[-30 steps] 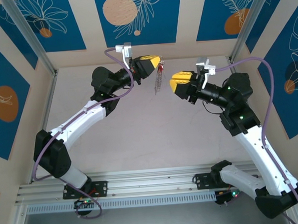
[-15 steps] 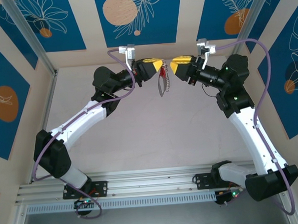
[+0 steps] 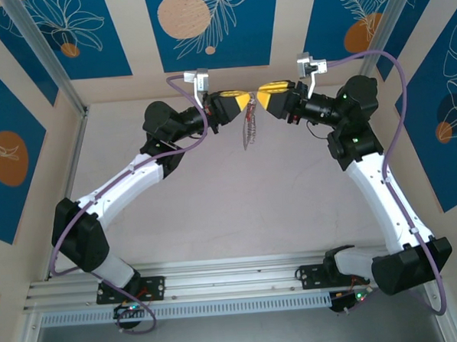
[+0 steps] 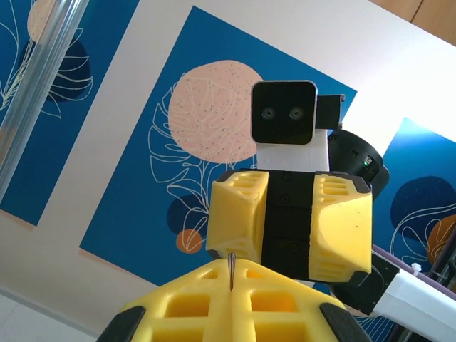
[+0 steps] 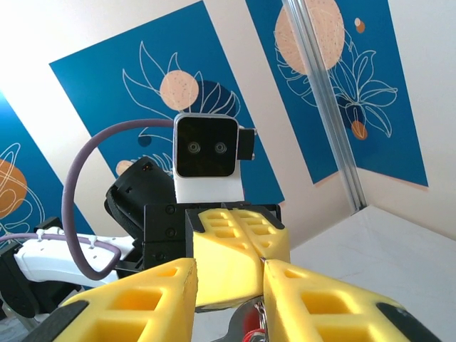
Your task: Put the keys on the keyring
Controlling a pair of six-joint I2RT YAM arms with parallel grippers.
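- left gripper (image 3: 246,101): top view has it raised over the far end of the table (image 3: 215,202), tip pointing right, nose to nose w/ the other arm. Left wrist cam (image 4: 231,274): yellow fingers pressed together, a thin dark metal sliver nipped in the seam. Seen head-on from the right wrist cam (image 5: 239,246): black body, cam box above, purple cable (image 5: 78,192) looping off its left.
- keyring (image 3: 247,130): top view has it dangling from the left gripper's tip, clear of the table, in the gap betw. the two yellow noses. Grey loop w/ a short string of silvery bits trailing down. Left wrist cam gives just its edge-on sliver (image 4: 230,267). Right wrist cam catches a curved grey bit (image 5: 232,331) at the bottom edge.
- key (image 5: 249,324): bright red head, low in frame, just beside the grey loop and close to one right-hand finger. Blade hidden. Contact w/ loop or finger: can't tell. In the top view too small to pick out from the hanging cluster.
- right gripper (image 3: 260,99): top view has it level w/ the left one, tip pointing left, nearly touching it. Own cam (image 5: 229,285): fingers apart, narrow gap, left gripper's nose framed betw. them. Left wrist cam (image 4: 285,235) confirms it: two yellow blocks w/ black body showing betw.; nothing visibly clamped.
- wall panels (image 3: 206,26): blue w/ white leaf outlines and peach discs, behind both arms.
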